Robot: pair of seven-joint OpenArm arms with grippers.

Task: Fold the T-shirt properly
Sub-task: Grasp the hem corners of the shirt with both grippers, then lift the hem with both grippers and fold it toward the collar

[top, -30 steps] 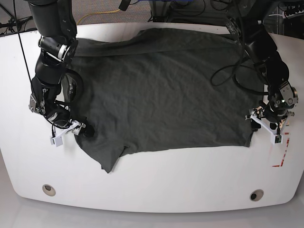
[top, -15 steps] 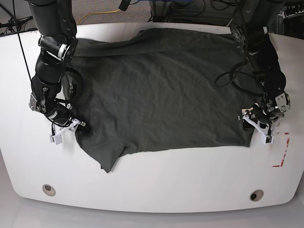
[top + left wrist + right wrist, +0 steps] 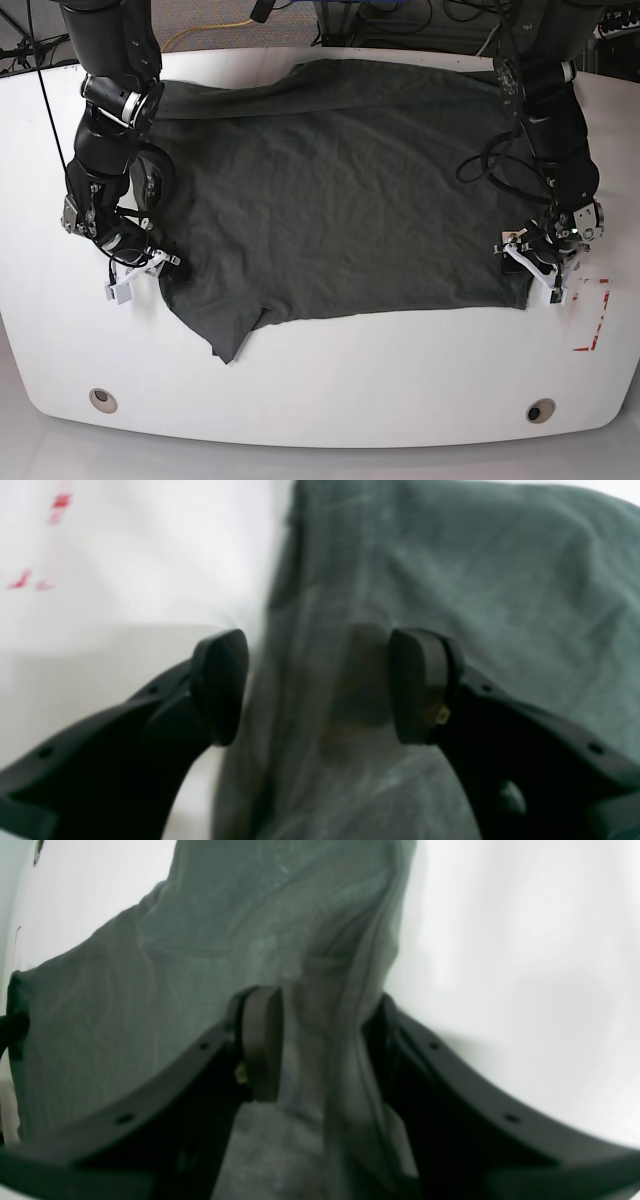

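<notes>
Worktop (image 3: 330, 370): white, smooth, rounded corners; a broad bare band runs along the near edge, narrower bare strips at both ends.
T-shirt (image 3: 340, 200): dark charcoal, soft and finely wrinkled, spread flat over the middle and far part of the worktop; far hem reaches the back edge, one sleeve flap points toward the near left corner.
Left pincer (image 3: 320, 685): at the shirt's side edge on the base view's right; jaws wide apart, one black pad (image 3: 220, 685) over bare white worktop, the other over cloth — the edge lies between them, nothing gripped. Since a second ago it has slid inward from just off the shirt.
Right pincer (image 3: 320, 1040): at the opposite edge, near the sleeve; jaws half-closed around a raised ridge of cloth. One pad is hidden behind the fabric, so whether it is clamped I cannot tell — the jaws stood wider a second ago.
Red marks (image 3: 592, 315): thin tape lines beside the left pincer, on bare worktop.
</notes>
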